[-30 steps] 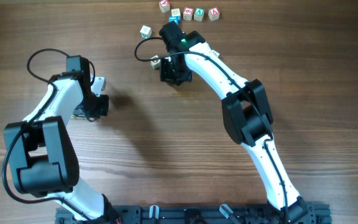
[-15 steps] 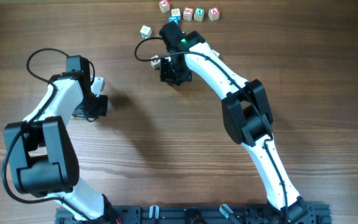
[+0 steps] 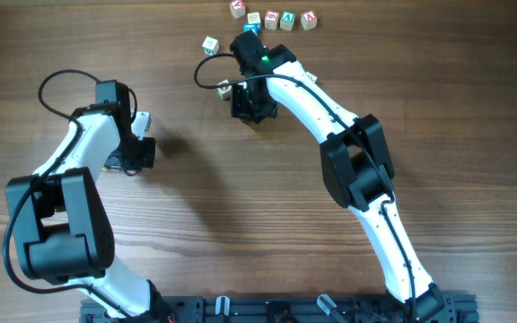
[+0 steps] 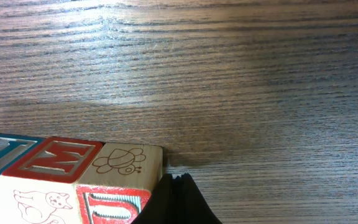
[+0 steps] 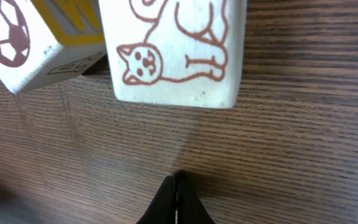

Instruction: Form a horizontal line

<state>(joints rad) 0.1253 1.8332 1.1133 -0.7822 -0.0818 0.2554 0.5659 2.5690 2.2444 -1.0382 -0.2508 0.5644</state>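
overhead: left gripper (image 3: 133, 152) sits low over the wood at the left side, its tips hidden under the wrist from here. the horizontal line (image 3: 112, 167) is tucked beneath it, only a pale sliver showing at the wrist's near edge. right gripper (image 3: 251, 106) is up near the far side, with a pale cube (image 3: 225, 90) poking out beside it. a loose cube (image 3: 209, 45) and a blue cube (image 3: 250, 29) lie just past it. a row of cubes (image 3: 272, 19) runs close to the table's (image 3: 456, 81) far edge. wide bare wood btwn the two arms and out to the right arm's side.

left wrist: the line shows as 3 cubes touching side by side at the bottom left corner, cut off by the frame edge. tops read blue letter, red m, bug drawing. the end cube has a red letter on its front. fingertips pressed together, pinching nothing, just beside that end cube's corner; can't tell if touching. bare wood ahead all the way up.

right wrist: fingertips pressed together, nothing btwn them. cat cube (image 5: 173, 53) dead ahead, a strip of bare wood apart. ball cube (image 5: 23, 43) sits tilted at its side, corners v close. open wood along the near edge.
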